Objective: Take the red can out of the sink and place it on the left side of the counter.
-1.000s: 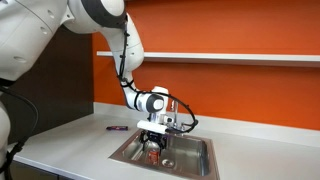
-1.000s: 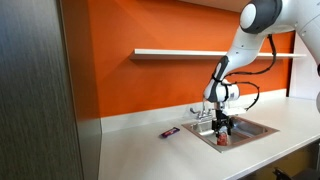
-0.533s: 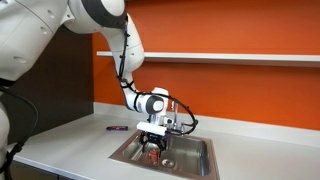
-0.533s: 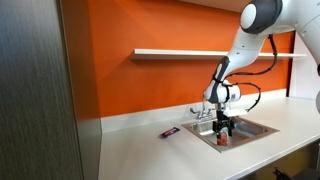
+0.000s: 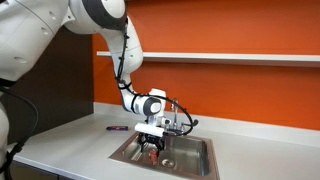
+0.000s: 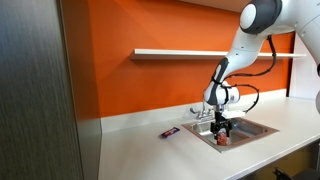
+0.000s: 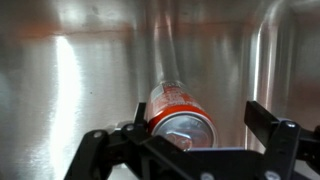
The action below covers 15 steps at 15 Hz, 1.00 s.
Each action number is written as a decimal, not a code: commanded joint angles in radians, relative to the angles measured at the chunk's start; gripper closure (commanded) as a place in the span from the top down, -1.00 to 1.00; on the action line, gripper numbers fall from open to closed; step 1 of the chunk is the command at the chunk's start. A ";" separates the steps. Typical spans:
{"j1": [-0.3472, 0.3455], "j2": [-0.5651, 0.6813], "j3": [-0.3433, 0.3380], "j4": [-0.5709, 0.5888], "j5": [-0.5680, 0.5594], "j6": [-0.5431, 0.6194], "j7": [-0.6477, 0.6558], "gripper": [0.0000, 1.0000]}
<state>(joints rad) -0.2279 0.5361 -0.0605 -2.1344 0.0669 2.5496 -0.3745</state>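
Observation:
The red can (image 7: 176, 103) lies in the stainless-steel sink (image 5: 197, 151), its silvery top toward the wrist camera. My gripper (image 7: 198, 113) is down in the basin, open, with one finger on each side of the can. The left finger sits close against the can and the right finger stands apart from it. In both exterior views the gripper (image 5: 151, 147) (image 6: 222, 131) hangs over the can (image 5: 152, 154) (image 6: 223, 141), which shows as a small red patch. The light counter (image 5: 70, 145) (image 6: 150, 150) runs around the sink (image 6: 256, 127).
A chrome faucet (image 5: 186, 122) stands at the back of the sink. A small flat purple object (image 5: 117, 128) (image 6: 169, 132) lies on the counter beside the sink. A white wall shelf (image 5: 230, 57) hangs on the orange wall. A dark cabinet (image 6: 35, 90) stands at the counter's end.
The gripper has sunk slightly lower into the sink over the can. The can has not moved.

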 commanded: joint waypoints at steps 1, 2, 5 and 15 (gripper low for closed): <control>-0.034 0.002 0.030 -0.005 0.016 0.029 -0.006 1.00; -0.035 0.003 0.029 -0.005 0.016 0.032 -0.005 1.00; -0.041 0.006 0.029 -0.005 0.016 0.042 -0.006 1.00; -0.066 0.023 0.058 0.001 0.026 0.081 -0.014 1.00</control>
<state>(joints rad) -0.2611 0.5560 -0.0330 -2.1361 0.0722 2.6091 -0.3745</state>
